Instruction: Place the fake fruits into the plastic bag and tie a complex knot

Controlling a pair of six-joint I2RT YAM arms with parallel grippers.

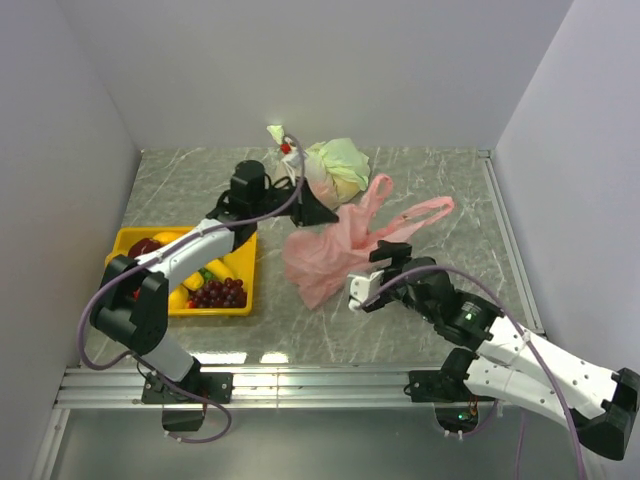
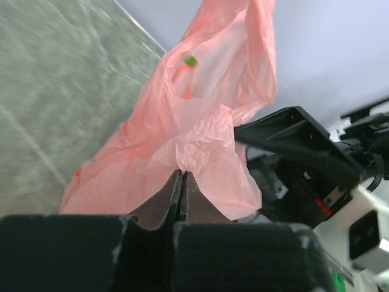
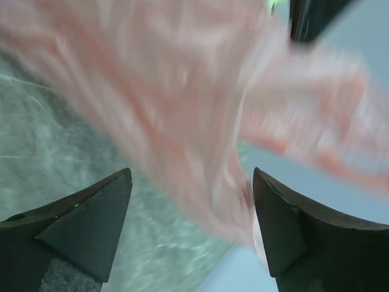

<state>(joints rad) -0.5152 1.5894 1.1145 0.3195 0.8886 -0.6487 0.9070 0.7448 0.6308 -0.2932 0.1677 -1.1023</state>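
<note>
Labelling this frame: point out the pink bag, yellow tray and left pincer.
pink bag [image 1: 318,262], top view, crumpled body.
yellow tray [image 1: 212,311], top view, near rim.
left pincer [image 2: 181,181], left wrist view, between fingertips.

the pink plastic bag [image 1: 325,255] is held up crumpled above the marbled table [image 1: 180,190], thin and translucent. its two handle loops [image 1: 415,212] trail toward the back right, and one edge is pinched between the closed left gripper [image 2: 180,177]. the fake fruits [image 1: 215,285] sit apart to its left in a yellow tray [image 1: 120,240]: dark purple grapes [image 1: 220,293], yellow fruits [image 1: 236,266], a green piece [image 1: 205,275], a dark red fruit [image 1: 145,246].
</note>
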